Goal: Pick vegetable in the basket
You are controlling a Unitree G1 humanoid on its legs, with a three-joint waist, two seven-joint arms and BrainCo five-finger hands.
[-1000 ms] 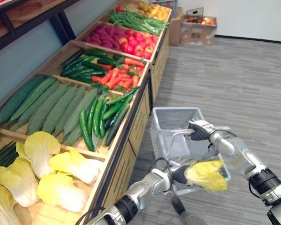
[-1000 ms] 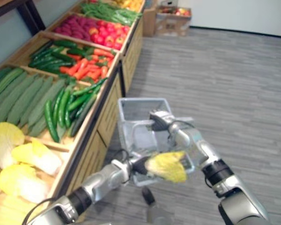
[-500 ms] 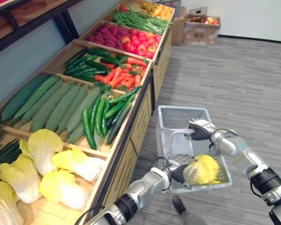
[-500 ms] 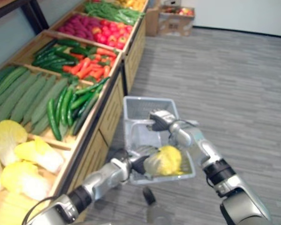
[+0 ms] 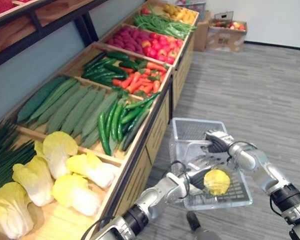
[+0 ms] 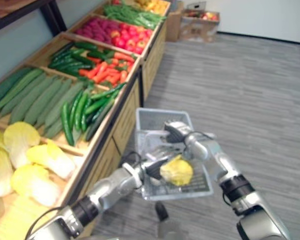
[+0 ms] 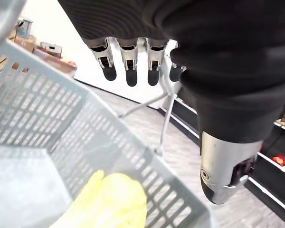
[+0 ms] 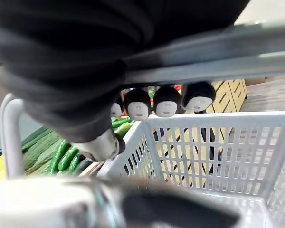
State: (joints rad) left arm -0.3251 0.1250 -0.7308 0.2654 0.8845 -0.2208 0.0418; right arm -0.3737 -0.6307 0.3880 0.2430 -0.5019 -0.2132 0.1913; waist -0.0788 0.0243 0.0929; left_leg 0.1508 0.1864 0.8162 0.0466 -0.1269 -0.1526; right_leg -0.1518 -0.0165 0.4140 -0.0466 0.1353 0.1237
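Note:
A yellow-green cabbage (image 5: 216, 181) lies inside the grey mesh basket (image 5: 189, 126), against its near side; it also appears in the left wrist view (image 7: 109, 202). My left hand (image 5: 199, 173) hovers just over the basket's near-left rim beside the cabbage, open, with its fingers (image 7: 128, 64) straight and nothing in them. My right hand (image 5: 218, 142) is shut on the basket's handle (image 8: 199, 64) and holds the basket up above the floor, next to the wooden shelf.
A long wooden produce stand (image 5: 140, 150) runs along the left, holding more cabbages (image 5: 75, 192), loofahs (image 5: 75, 110), green peppers (image 5: 117, 122), carrots (image 5: 140, 80) and red fruit. Cardboard boxes (image 5: 225, 32) stand by the far wall. Grey floor lies to the right.
My left hand has lowered the cabbage into the basket and let go of it. The right hand has kept its hold on the handle. The camera has shifted slightly.

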